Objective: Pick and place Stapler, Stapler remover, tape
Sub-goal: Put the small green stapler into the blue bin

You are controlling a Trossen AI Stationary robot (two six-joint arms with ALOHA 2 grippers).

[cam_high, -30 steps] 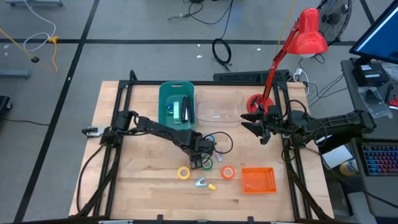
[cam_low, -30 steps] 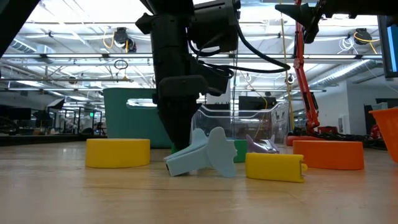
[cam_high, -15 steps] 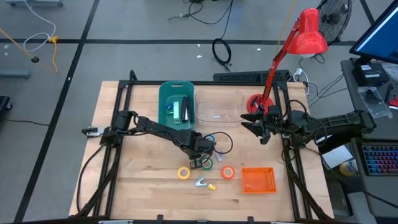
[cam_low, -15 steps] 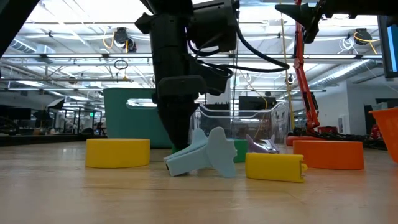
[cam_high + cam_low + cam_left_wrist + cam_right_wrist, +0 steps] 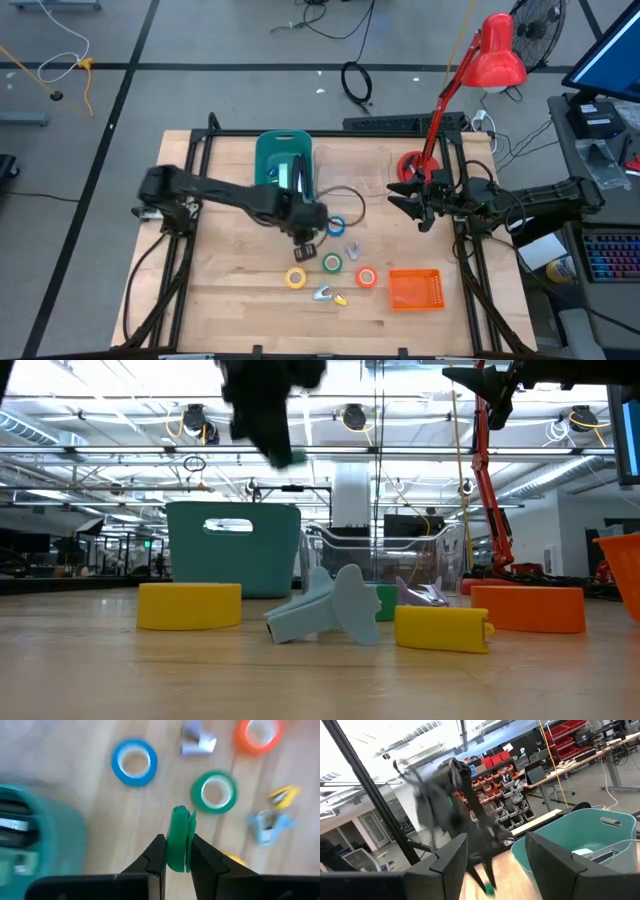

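The left tool (image 5: pixel 176 851) is up above the tabletop (image 5: pixel 220 280) and pinches a small green piece (image 5: pixel 178 839) tight. Below it lie the green tape (image 5: pixel 214 792) and blue tape (image 5: pixel 134 762). The right tool (image 5: pixel 408 204) waits open by the red lamp (image 5: pixel 495 52).

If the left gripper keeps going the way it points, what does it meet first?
Probably the green tape roll on the table, just beyond the green piece held in the left gripper; depth is uncertain.
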